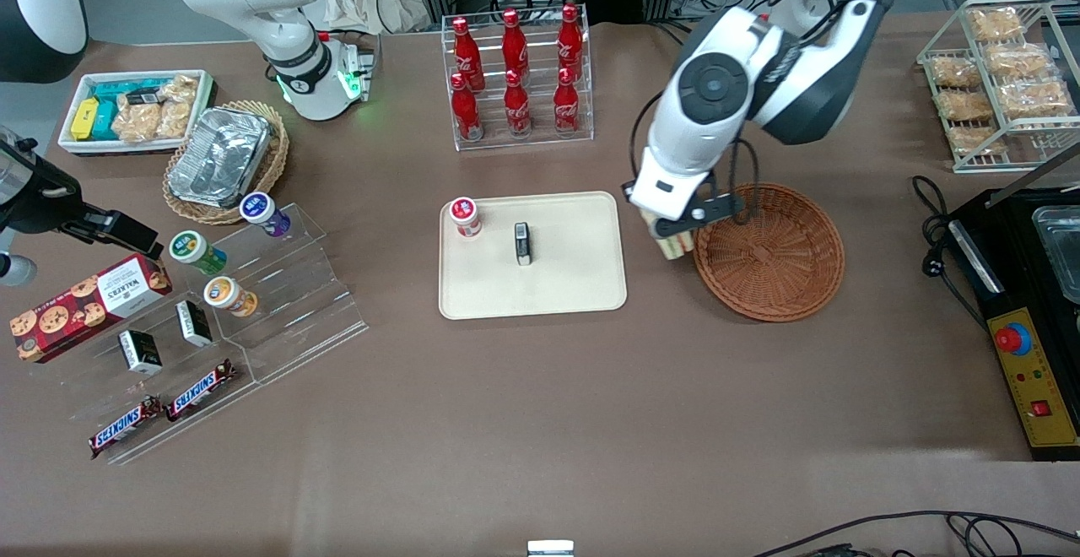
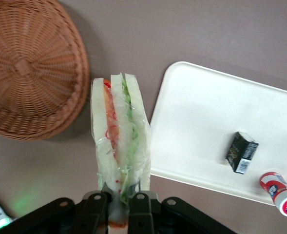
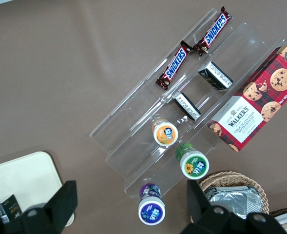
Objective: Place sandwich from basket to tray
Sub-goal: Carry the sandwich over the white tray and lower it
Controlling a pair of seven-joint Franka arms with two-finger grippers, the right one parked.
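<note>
Between the basket (image 1: 769, 251) and the tray (image 1: 531, 287), above bare desk (image 1: 540, 422), the hand (image 2: 118, 200) hangs clamped on the sandwich (image 2: 120, 141), gripping one end so the wedge can clear both rims.

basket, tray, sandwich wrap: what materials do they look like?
Basket: reddish-brown woven wicker, matte. Tray: smooth cream, likely plastic, low rim. Sandwich, held in the gripper between them: pale bread in clear glossy film.

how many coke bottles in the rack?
6, all in the clear rack: three nearer the front camera, three farther. Gripper holds the sandwich between basket and tray.
</note>
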